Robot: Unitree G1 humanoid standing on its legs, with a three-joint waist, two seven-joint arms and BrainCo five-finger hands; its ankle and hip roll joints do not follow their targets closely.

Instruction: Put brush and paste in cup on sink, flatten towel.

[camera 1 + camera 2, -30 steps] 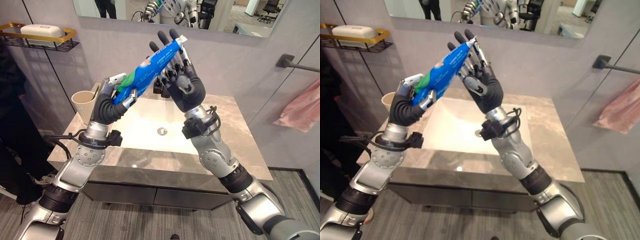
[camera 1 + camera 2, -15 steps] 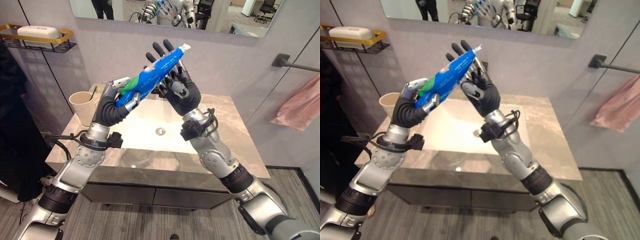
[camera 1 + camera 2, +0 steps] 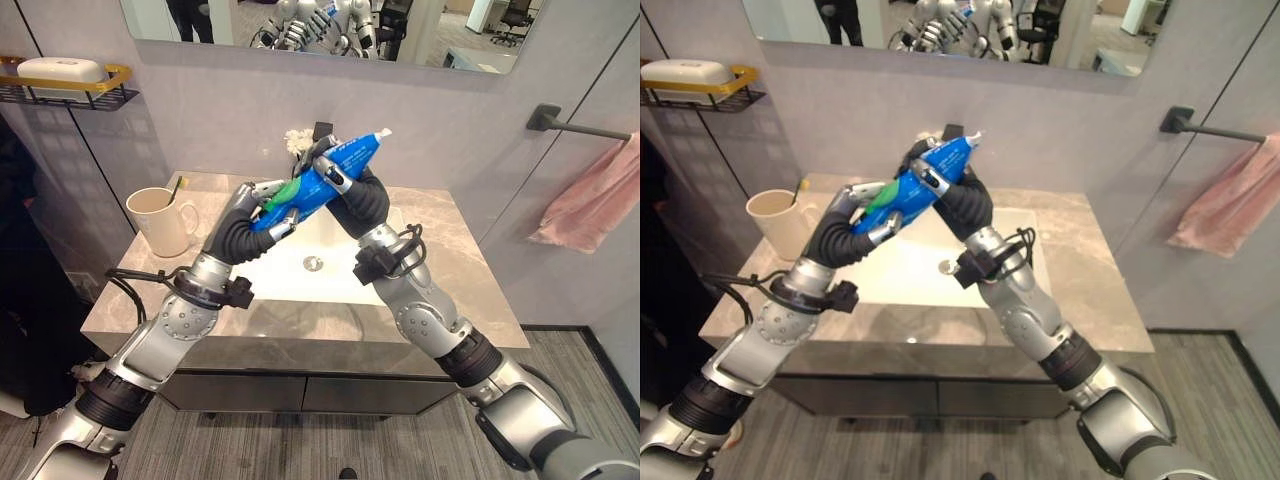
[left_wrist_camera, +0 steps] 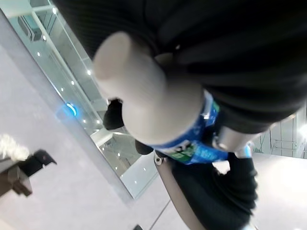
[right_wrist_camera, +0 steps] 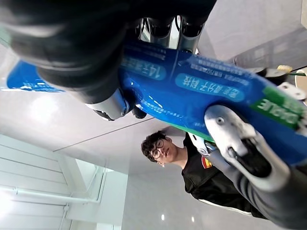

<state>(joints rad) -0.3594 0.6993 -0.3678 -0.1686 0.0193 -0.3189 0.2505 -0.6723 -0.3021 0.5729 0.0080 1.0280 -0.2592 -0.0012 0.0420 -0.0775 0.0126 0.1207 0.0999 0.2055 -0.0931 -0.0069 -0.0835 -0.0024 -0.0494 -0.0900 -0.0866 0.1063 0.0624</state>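
Above the sink (image 3: pixel 300 290), both hands clasp the blue toothpaste tube (image 3: pixel 325 180); left hand (image 3: pixel 248 215) curls round its lower end, right hand (image 3: pixel 355 195) round its upper part; cup (image 3: pixel 160 220) stands well apart on the tabletop (image 3: pixel 455 290); pink towel (image 3: pixel 585 205) hangs bunched at right.

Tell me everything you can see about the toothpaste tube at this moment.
The toothpaste tube is glossy blue plastic with a green band near its lower end and a flat crimped end pointing up toward the mirror. It is tilted in the air above the sink basin. The left hand grips its lower part, and the right hand is curled round the upper part.
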